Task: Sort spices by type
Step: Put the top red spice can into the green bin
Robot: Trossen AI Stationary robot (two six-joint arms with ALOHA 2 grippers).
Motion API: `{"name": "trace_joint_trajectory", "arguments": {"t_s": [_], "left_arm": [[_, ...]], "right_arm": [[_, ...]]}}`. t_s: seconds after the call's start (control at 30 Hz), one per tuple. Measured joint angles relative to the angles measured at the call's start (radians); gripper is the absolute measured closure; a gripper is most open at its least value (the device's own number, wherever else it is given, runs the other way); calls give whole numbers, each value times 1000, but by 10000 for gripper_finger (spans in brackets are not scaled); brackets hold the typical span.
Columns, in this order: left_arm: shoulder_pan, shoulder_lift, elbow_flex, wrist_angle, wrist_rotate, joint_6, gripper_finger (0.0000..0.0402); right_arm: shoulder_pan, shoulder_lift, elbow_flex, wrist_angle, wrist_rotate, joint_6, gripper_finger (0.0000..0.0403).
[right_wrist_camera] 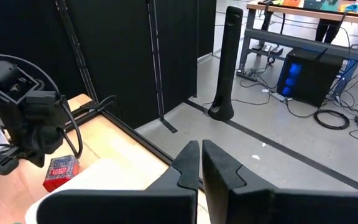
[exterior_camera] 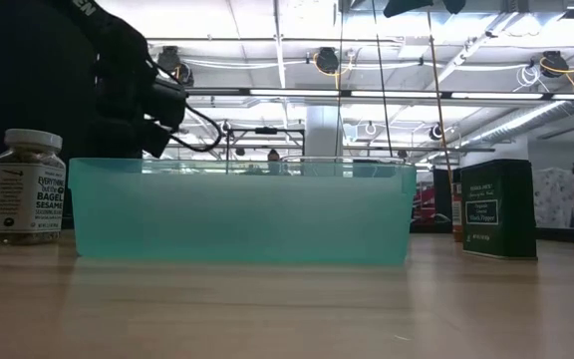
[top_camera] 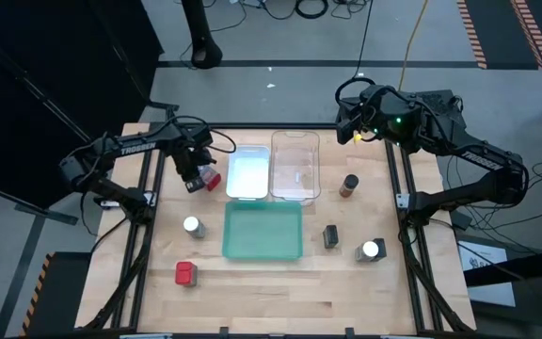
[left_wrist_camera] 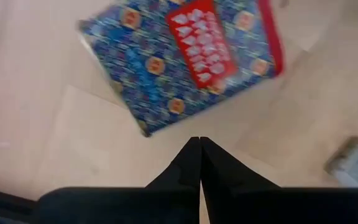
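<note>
At about 10 o'clock on the table, beside the white tray (top_camera: pixel 248 173), the left gripper (left_wrist_camera: pixel 199 144) hangs clenched and empty just over a red tin (top_camera: pixel 212 179) (rigid, light, likely slick), best pinched across its 2 flat sides.

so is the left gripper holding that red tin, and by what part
No. The left gripper is shut on nothing; the red tin lies beyond its fingertips.
</note>
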Motion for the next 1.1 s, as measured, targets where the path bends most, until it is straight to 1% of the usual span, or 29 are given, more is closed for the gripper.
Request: {"name": "trace_joint_trajectory", "arguments": {"t_s": [0.1, 0.37, 0.4, 0.53, 0.6, 0.67, 0.87, 1.1], "left_arm": [[-10, -1, 7, 6, 2, 1, 395], [-33, -1, 9, 94, -29, 3, 395], [-36, -1, 9, 100, -56, 6, 395], [-36, 0, 9, 127, -215, 46, 395], [-32, 4, 9, 134, -242, 70, 395], [-33, 5, 9, 126, -237, 79, 395], [-36, 5, 7, 129, -169, 38, 395], [-36, 4, -15, 132, -153, 4, 395]], "right_arm": [[0, 0, 0, 0, 0, 2, 403], [0, 0, 0, 0, 0, 4, 403], [0, 0, 0, 0, 0, 4, 403], [0, 0, 0, 0, 0, 4, 403], [0, 0, 0, 0, 0, 4, 403], [0, 0, 0, 0, 0, 4, 403], [0, 0, 0, 0, 0, 4, 403], [0, 0, 0, 0, 0, 4, 403]]}}
